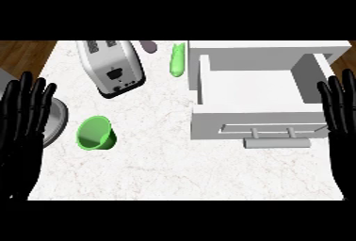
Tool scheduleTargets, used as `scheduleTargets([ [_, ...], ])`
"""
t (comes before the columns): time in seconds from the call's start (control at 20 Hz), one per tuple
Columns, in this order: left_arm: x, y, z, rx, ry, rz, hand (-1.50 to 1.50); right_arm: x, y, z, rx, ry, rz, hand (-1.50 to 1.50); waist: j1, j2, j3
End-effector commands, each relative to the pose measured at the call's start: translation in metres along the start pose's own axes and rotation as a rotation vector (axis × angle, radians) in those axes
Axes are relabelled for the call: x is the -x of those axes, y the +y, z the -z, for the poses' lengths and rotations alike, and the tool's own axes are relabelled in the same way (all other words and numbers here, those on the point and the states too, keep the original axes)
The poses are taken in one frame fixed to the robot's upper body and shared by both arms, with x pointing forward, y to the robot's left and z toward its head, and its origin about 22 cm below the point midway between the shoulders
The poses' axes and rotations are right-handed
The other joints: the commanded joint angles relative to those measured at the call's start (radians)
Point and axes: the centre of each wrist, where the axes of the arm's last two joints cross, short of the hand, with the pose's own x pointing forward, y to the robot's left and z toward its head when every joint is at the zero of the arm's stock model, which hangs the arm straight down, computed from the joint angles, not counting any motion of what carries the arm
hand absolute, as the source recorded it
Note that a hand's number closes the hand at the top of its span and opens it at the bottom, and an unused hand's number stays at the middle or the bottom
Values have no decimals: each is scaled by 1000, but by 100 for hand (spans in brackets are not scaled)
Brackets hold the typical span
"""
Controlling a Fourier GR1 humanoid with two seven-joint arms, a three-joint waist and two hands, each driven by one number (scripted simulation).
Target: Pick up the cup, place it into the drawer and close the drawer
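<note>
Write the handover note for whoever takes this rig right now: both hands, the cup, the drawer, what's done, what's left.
Left hand: open, fingers up, resting at the left edge, holding nothing.
Right hand: open, fingers up, resting at the right edge beside the drawer, holding nothing.
Cup: green, on the counter at the left, below the toaster, upright, its mouth showing. Untouched.
Drawer: pulled open at the right, nothing visible inside, handle facing the robot.
Done: nothing yet.
Left: pick up the cup, put it in the drawer, push the drawer shut.
</note>
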Motion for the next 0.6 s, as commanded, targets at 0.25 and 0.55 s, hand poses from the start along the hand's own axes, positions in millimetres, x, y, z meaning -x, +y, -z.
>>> scheduleTargets([
  [0.25,1,23,-3,418,-20,-305,-150,-2,-3,-4,43,34,11,-150,16,3,-10],
  [0.55,35,65,-18,359,227,-485,-150,-1,-13,6,-78,95,-58,-150,12,4,-8],
])
